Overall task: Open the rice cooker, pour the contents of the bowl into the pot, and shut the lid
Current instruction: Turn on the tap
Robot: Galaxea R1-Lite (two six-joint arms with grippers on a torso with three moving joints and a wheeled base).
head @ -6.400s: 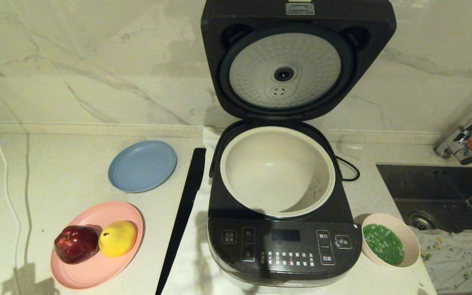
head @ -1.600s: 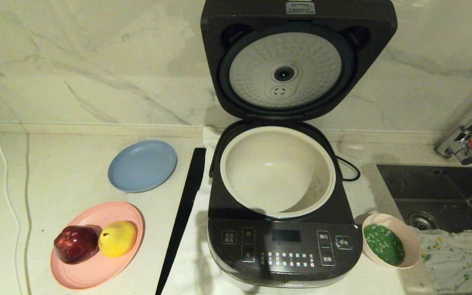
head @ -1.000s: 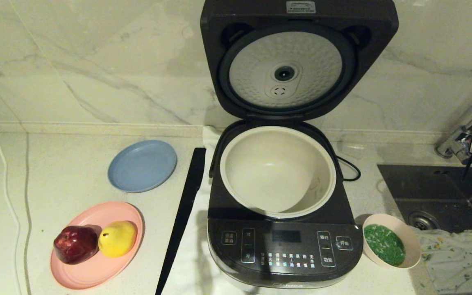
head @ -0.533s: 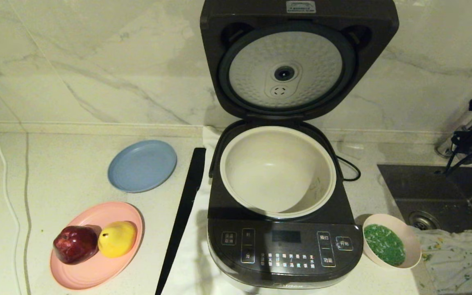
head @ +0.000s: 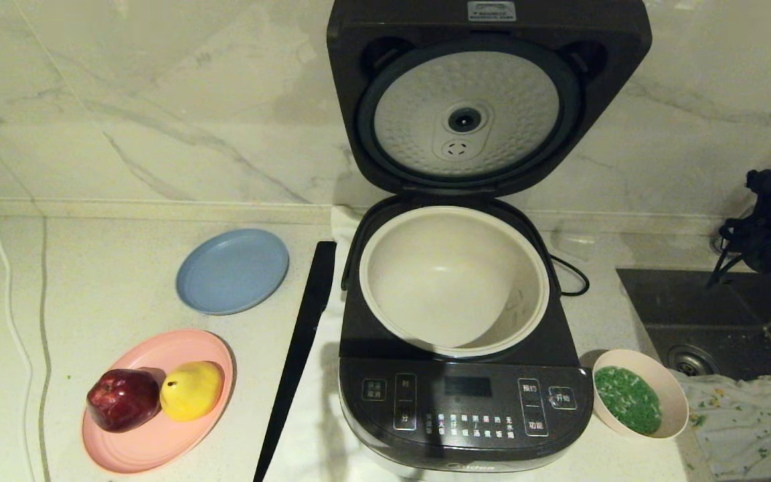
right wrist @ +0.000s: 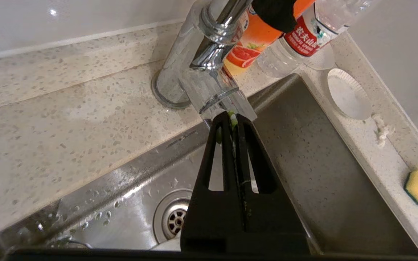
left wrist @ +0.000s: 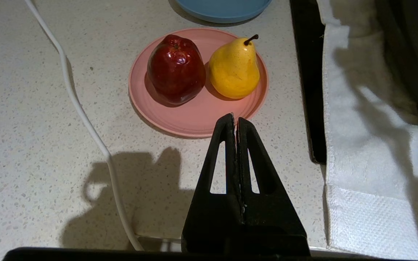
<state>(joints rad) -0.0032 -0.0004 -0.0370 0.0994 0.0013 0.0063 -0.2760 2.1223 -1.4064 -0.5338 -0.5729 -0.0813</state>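
Progress stands at roughly a third, judging from how things lie: the lid (head: 472,100) of the rice cooker (head: 464,402) is already up, its dimpled silver underside facing forward, and the cream pot (head: 454,278) sits exposed and bare inside, with no grains showing in it. Pouring is not yet done, for the bowl (head: 640,402) rests on the counter against the cooker's front corner, full of its green and white contents (head: 627,399). Closing the lid comes last. The right gripper (right wrist: 233,121) hangs over the sink (right wrist: 303,152) with its jaws pressed together and nothing clamped between them, though a few green specks cling near the tips; just ahead of those tips stands the chrome tap (right wrist: 209,72), and the drain (right wrist: 172,217) lies below and behind them. The bowl is nowhere before these jaws in the right wrist view, so the gripper is well apart from it and must come round to it, open and take the rim. The left gripper (left wrist: 235,125) is parked, jaws likewise shut on nothing, their tips pointing at the near edge of the pink plate (left wrist: 194,119) bearing a red apple (left wrist: 175,69) and a yellow pear (left wrist: 234,69).
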